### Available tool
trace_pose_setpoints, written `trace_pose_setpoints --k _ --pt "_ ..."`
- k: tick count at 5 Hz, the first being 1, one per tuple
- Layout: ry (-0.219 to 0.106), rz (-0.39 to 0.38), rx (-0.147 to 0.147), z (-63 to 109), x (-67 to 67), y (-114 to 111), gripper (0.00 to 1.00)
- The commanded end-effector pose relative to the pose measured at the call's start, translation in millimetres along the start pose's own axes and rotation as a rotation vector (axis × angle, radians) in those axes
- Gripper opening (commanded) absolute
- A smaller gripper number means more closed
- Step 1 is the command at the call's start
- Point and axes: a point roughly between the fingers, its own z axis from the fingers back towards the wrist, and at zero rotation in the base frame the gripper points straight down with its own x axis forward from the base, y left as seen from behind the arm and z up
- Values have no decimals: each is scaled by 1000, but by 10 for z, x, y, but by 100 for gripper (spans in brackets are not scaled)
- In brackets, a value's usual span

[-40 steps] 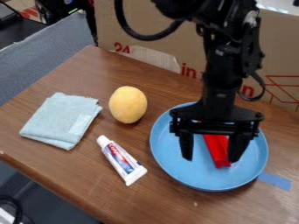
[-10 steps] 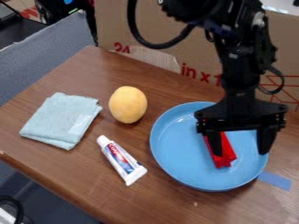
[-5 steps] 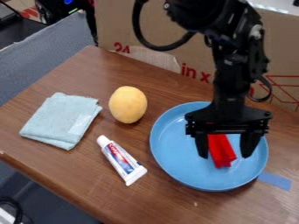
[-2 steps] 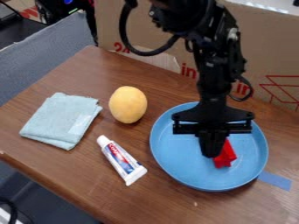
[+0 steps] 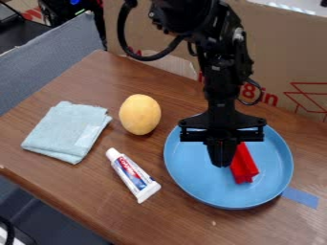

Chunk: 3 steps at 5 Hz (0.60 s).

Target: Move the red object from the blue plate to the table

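Shifted toward nine o'clock, the black gripper (image 5: 223, 161) is closed (nothing gripped), beside the red object (image 5: 243, 164).

Possibly a lab: robot arm (image 5: 215, 72), wooden table (image 5: 113, 203), cardboard backdrop (image 5: 296, 57).

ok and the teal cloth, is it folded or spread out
Folded: the cloth lies as a small, neat, flat rectangle, with layered edges showing along its near side.

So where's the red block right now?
In the camera view, the red block lies on the blue plate, right of center, beside the black gripper.
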Motion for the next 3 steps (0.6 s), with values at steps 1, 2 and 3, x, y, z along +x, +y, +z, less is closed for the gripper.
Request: trace_pose_setpoints --k 1,2,3 --pt "-11 -7 -13 82 172 27 100" --pt "-8 -2 -6 80 120 -70 100" --pt "0 -35 -25 134 126 -65 100"
